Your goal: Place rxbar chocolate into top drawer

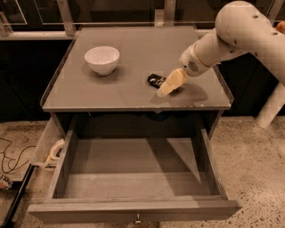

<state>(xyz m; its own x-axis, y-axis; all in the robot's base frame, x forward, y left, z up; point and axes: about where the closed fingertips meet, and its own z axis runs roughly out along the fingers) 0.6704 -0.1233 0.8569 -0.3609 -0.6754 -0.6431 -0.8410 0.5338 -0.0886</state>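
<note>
Speckled floor [260,178]; dark windows [111,11] behind.

Bulky off-white robot arm [242,33] with smooth, rounded shells. The large joint bears a few small dark dots (screws or holes, hard to tell). A perforated patch marks the wrist. Its pale tan gripper [165,89] is over the cabinet top [129,91], right of centre.

Arm [242,29] extended in from the far right, forearm sloping down and leftward to the wrist [194,63], gripper [164,91] pointed down-left, just right of scene centre.
</note>
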